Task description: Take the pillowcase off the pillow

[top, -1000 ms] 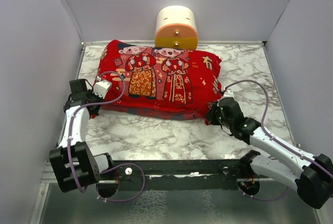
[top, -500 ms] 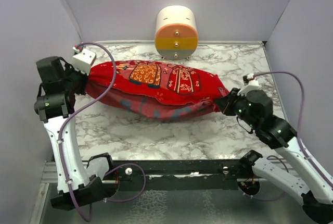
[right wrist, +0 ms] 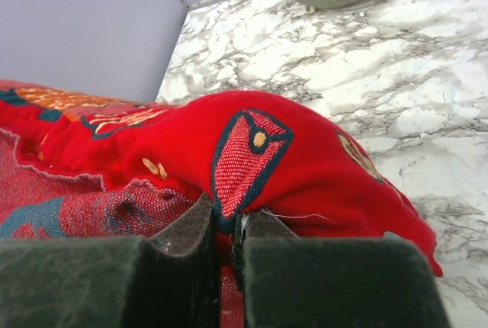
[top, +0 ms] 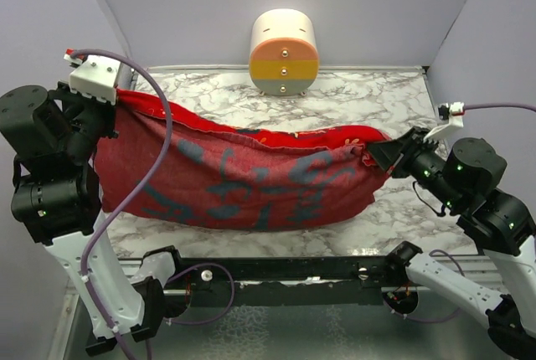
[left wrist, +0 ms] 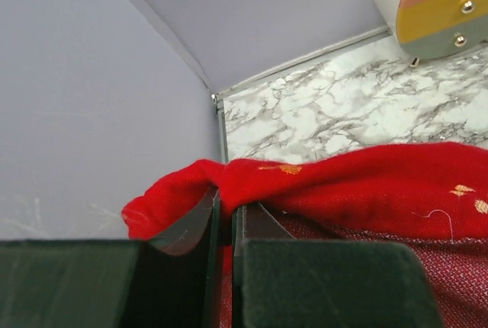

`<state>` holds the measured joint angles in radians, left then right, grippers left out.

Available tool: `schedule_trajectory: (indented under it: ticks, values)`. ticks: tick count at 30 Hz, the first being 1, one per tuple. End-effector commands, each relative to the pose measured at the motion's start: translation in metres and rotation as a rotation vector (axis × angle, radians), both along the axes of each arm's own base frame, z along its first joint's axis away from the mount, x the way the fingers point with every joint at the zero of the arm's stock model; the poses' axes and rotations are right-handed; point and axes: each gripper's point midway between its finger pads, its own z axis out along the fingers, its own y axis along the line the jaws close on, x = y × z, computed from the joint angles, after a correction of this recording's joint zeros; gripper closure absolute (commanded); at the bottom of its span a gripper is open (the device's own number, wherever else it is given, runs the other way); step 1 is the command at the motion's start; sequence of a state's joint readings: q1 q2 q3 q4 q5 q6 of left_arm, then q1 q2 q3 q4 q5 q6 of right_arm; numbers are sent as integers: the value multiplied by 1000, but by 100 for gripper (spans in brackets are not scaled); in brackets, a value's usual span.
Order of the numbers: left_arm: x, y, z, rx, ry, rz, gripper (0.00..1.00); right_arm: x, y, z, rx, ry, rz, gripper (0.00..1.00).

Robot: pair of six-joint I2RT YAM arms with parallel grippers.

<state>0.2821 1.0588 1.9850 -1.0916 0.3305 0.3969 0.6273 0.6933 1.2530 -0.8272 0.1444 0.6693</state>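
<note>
So I've got the pillowcase (top: 251,180) strung up over the bench (top: 377,96), sagging in the middle. Left gripper (left wrist: 226,213) is pinched tight on one corner, right gripper (right wrist: 238,225) clamped on the other.

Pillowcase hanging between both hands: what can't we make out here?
- Pillow: no white shows in any view; the pillowcase hides it.
- Pillowcase opening: not seen; top view shows one side, wrist views crop it.
- Left hand and right hand fingertips: buried in red folds, wrist views.
- Whether the sagging bottom touches the table: top view, fabric hides it.
</note>
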Motion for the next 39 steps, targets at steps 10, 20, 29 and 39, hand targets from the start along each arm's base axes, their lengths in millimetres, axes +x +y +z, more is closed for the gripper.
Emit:
schedule_trajectory:
  ticks: [10,20,29,39]
  values:
    - [113,46,-130,-100,211,115,100,85,27,-52,-87,75,-157,99]
    - [174,27,-129,-19,217,188,5,208,6,-108,-72,256,-217,55]
    - [160,-78,-163,25,357,-144,1,229,-28,-109,-47,236,-237,9]
    - [162,-108,-253,155,547,-314,1,190,-60,-209,60,433,-258,0]
